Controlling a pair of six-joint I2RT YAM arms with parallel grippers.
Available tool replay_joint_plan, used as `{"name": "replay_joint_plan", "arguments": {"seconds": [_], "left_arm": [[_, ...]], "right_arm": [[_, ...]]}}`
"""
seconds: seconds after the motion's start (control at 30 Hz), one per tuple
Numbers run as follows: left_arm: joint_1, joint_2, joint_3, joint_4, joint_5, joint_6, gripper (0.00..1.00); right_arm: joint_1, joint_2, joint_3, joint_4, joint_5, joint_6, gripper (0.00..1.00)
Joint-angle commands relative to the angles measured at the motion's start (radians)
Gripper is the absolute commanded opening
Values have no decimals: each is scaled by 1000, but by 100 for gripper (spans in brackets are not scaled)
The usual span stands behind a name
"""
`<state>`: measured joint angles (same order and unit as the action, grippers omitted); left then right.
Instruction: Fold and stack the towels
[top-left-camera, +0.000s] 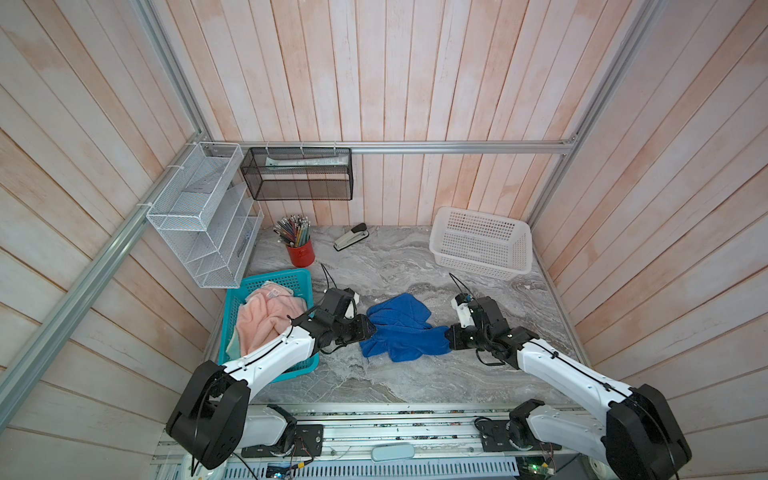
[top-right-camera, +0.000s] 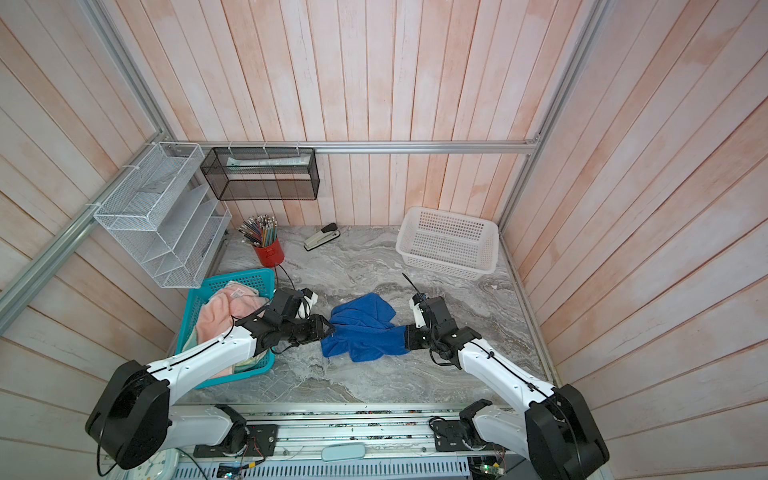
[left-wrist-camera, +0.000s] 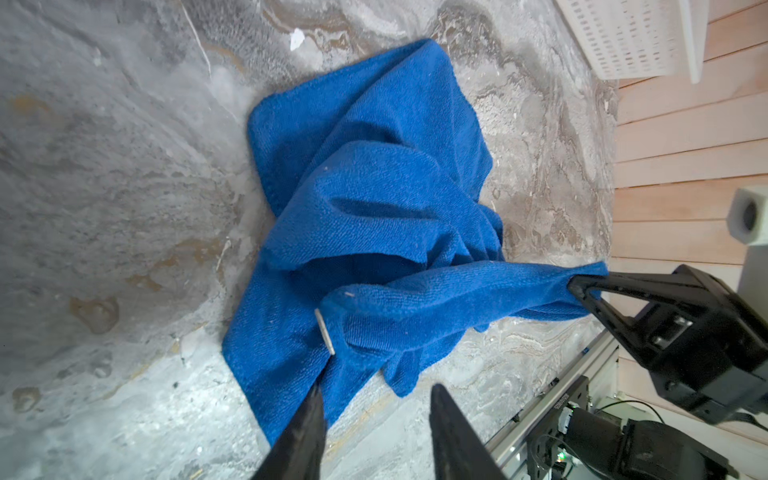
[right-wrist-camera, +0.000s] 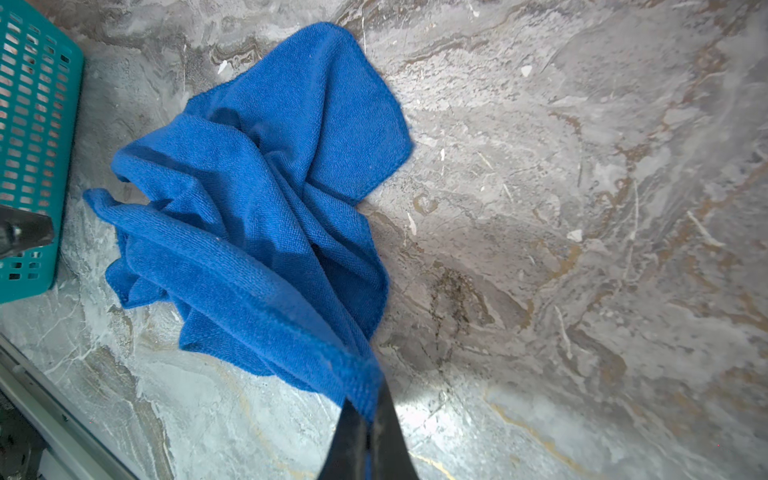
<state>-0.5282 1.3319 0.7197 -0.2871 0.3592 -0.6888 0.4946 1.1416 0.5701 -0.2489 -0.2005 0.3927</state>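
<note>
— How are your arms set?
— My left arm (top-left-camera: 270, 353) and my right arm (top-left-camera: 561, 370) both reach forward and inward. They're stretched low, wrists turned so the tips face each other across the middle.
— And the left gripper (left-wrist-camera: 374, 415)?
— Jaws apart, nothing between them. One finger lies at the edge of the blue towel (left-wrist-camera: 365, 199); I can't tell if it touches.
— The right gripper (right-wrist-camera: 368, 428)?
— Fingers pressed together, pinching a corner of that towel, with the cloth drawn taut up to its tip.

I see the blue towel (left-wrist-camera: 374, 187) as nappy terry cloth, the table (left-wrist-camera: 104, 166) as matt marbled stone, the teal basket (right-wrist-camera: 37, 104) as perforated plastic.
</note>
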Motion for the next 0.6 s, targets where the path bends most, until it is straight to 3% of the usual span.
{"name": "replay_joint_plan", "arguments": {"seconds": [0.0, 0.23, 0.37, 0.57], "left_arm": [[8, 5, -14, 78, 11, -92, 47], [42, 38, -46, 239, 33, -305, 45], [52, 74, -41, 243, 30, -451, 33], [47, 88, -38, 228, 28, -585, 38]], "right_arm": [[-5, 4, -4, 19, -19, 2, 0], [-5, 5, -10, 19, -18, -1, 0], [-4, 2, -5, 19, -22, 3, 0], [7, -6, -10, 31, -23, -3, 0]]}}
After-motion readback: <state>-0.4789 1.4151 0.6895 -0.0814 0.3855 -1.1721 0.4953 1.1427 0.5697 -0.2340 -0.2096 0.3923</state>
